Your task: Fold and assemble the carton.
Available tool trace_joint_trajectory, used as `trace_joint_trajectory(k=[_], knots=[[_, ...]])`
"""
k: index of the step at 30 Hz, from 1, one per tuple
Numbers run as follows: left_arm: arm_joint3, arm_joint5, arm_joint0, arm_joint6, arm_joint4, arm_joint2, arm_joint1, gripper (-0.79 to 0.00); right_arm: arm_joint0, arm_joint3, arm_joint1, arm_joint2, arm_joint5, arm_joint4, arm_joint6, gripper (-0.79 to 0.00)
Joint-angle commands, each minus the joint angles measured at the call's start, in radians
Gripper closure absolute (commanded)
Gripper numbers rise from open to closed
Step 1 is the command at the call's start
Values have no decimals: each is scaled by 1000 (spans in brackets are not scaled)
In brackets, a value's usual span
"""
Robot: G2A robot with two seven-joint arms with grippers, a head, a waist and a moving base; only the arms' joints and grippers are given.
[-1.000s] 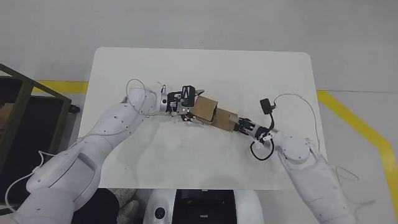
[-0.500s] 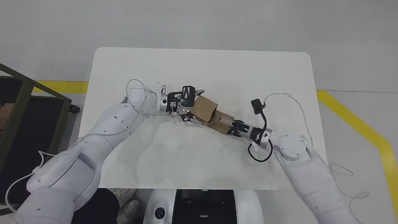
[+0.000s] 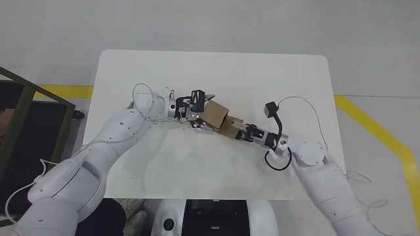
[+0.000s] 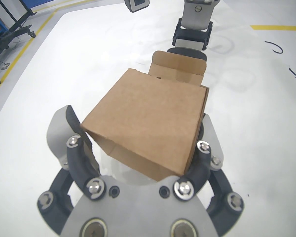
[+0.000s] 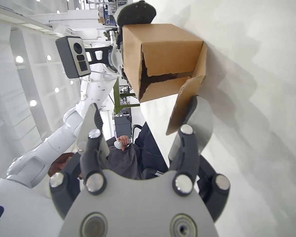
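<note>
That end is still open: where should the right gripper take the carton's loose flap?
Probably the free outer edge of the flap, approached end-on from the open end: it sticks out toward the right gripper, thin enough for the open jaws to straddle.

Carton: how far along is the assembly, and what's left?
Done: the carton is squared up into a box, and the inner flaps on its open end are mostly folded in. In hand: the left gripper has the other end between its open jaws; the open right gripper has one finger against the outer flap. Left: closing that flap.
</note>
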Motion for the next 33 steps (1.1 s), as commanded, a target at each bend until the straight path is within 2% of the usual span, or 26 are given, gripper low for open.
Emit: trace_joint_trajectory(k=[1,10,17,27,29,33], knots=[[1,-2,0,0,0,0,0,-785,5,8,-1,-4,5,-1,-3,-576],[2,2,1,2,0,-1,1,-785,15,55,-6,-5,-93,109,27,-576],[4,2,3,5,-1,-2,2,-785,18,65,1,-1,-59,0,-22,-557],[0,1,4,4,1,-1,2,-785,-20,-30,21,22,-26,-179,-70,-622],[0,2,4,4,1,-1,2,-785,-21,-42,22,21,-6,-191,-76,-643],[-1,-1,4,4,0,-1,2,-785,-10,-40,19,8,13,-192,-81,-637]])
